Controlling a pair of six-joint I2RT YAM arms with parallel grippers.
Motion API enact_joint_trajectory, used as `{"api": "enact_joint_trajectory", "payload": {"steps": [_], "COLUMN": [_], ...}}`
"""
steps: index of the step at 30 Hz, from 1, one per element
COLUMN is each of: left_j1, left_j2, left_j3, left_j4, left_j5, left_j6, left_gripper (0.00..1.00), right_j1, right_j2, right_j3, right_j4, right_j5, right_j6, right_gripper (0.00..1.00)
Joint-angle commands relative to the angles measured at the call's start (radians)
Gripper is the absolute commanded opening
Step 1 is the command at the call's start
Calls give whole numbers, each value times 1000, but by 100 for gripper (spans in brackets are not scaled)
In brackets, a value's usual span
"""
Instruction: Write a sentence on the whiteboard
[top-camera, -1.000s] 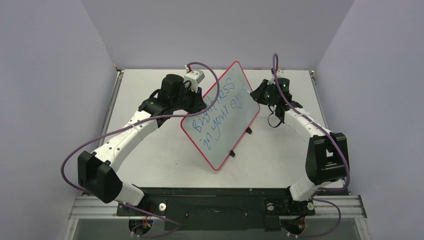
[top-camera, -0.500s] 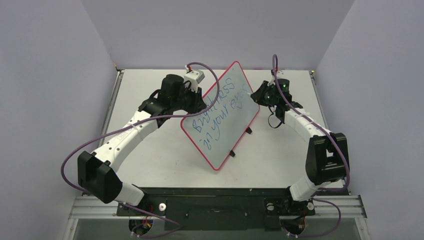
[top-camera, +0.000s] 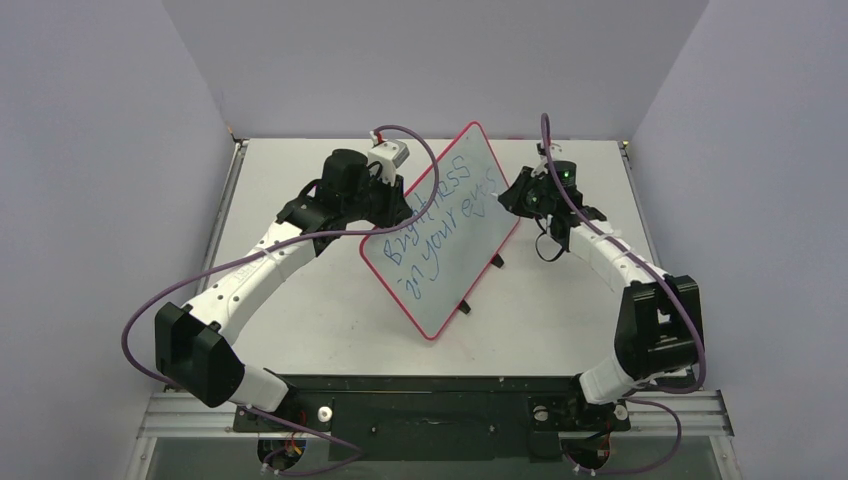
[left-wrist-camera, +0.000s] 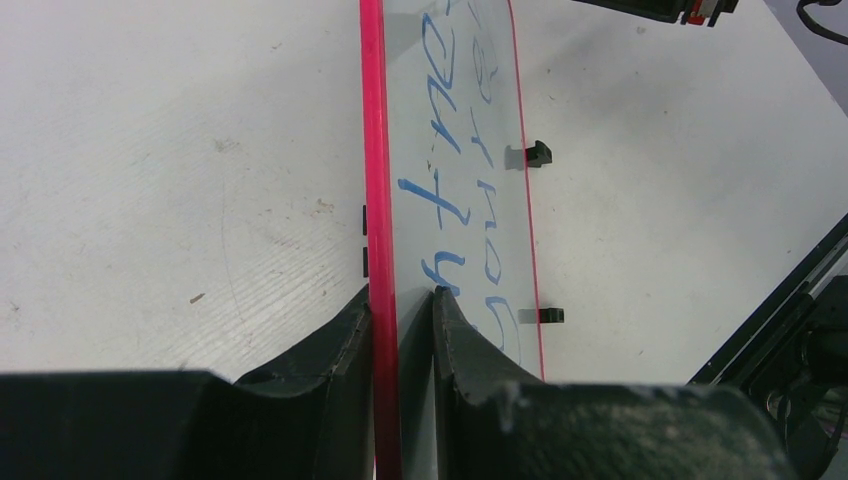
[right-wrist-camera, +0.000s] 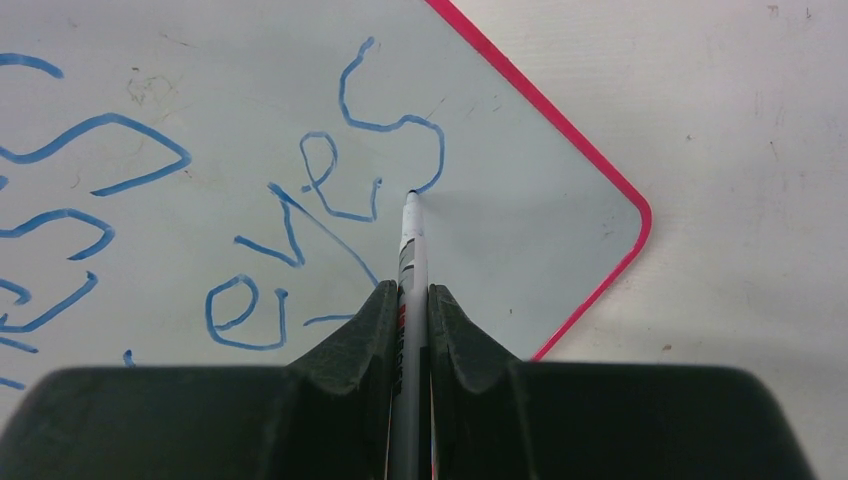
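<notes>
The left jaws are shut tight on the whiteboard (left-wrist-camera: 455, 215). They pinch its red rim (left-wrist-camera: 372, 150), with one side against the back and the other against the white face. The board runs straight out ahead of these jaws, seen nearly edge-on, and stands tilted up over the counter (top-camera: 300, 300). Two small black clips (left-wrist-camera: 538, 154) stick out of the edge farthest from the left jaws.

The right jaws are closed on a marker (right-wrist-camera: 411, 250). It pokes out ahead of them with its tip touching the board at the tail of the last "s" in "eyes", near a rounded corner. The sentence (top-camera: 432, 225), in blue, lies in two lines between the two sets of jaws.

The left wrist view meets the writing at so steep an angle that it hardly reads. The right wrist view cuts off all but "eyes" and a few strokes of the upper line. Most of the marker's body is hidden inside the jaws. The board's low corner seems to rest on the counter, though the overhead view does not settle it.
</notes>
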Motion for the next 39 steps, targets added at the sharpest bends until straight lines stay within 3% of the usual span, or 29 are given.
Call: {"api": "enact_joint_trajectory", "payload": {"steps": [1, 9, 16, 29, 39], "left_j1": [-5, -5, -5, -6, -6], "left_j2": [-22, -7, 0, 144, 99], "left_j3": [0, 2, 2, 119, -29], "left_j4": [21, 19, 12, -179, -196], "left_j5": [-83, -85, -91, -167, -140], "left_j6": [130, 129, 125, 49, -48], "left_gripper": [0, 0, 0, 0, 0], "right_j1": [23, 14, 6, -32, -40], "right_j2": [-67, -224, -349, -393, -391], "right_j3": [-4, 41, 50, -17, -41], "right_j4": [-9, -144, -170, -112, -94], "right_j5": [-32, 121, 151, 133, 108], "right_j6": [-6, -22, -21, -4, 6], "right_gripper": [0, 0, 0, 0, 0]}}
